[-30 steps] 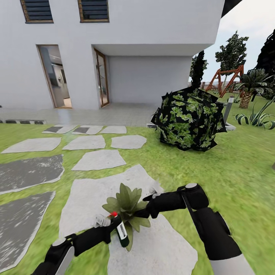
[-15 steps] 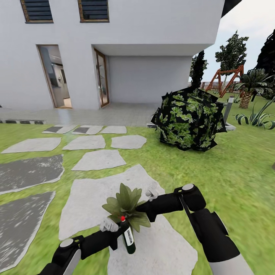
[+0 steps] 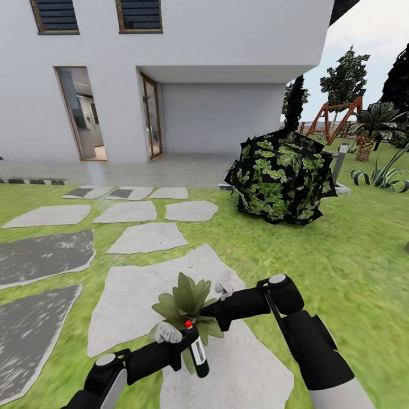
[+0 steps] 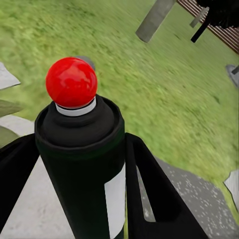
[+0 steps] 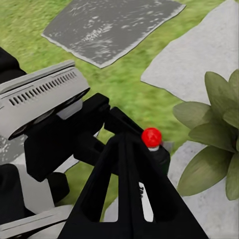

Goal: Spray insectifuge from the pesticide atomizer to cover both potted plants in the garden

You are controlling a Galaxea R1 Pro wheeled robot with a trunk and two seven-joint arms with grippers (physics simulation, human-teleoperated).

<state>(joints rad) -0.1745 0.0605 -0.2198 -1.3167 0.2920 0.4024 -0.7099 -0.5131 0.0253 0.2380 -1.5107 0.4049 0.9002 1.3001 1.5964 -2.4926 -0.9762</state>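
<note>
Head view: pesticide atomizer (image 3: 197, 352) already picked up, held upright in the left claw (image 3: 180, 355), red tip just beside the near leaves of one potted plant (image 3: 187, 304). That plant sits on a pale stepping stone (image 3: 136, 295) in the lawn (image 3: 352, 244). Right arm reaches in from the right, in front of the plant; right claw (image 3: 222, 291) in front of the leaves at their right side, and whether it is clenched or released I cannot tell from here. Big dark bush (image 3: 281, 176) and the house (image 3: 170, 74) beyond. No spray visible; leaves look plain green.

Left wrist view: claw fingers (image 4: 149, 194) clamp both sides of the black bottle body, red tip (image 4: 71, 82) on top, grass beyond.

Right wrist view: black fingers (image 5: 124, 199) pressed together, nothing between them. Past them, the bottle's red tip and broad leaves on pale stone.

Progress, as a judgement: pick-up done, first plant within reach. Spraying of this plant apparently not begun, second plant left to do.
</note>
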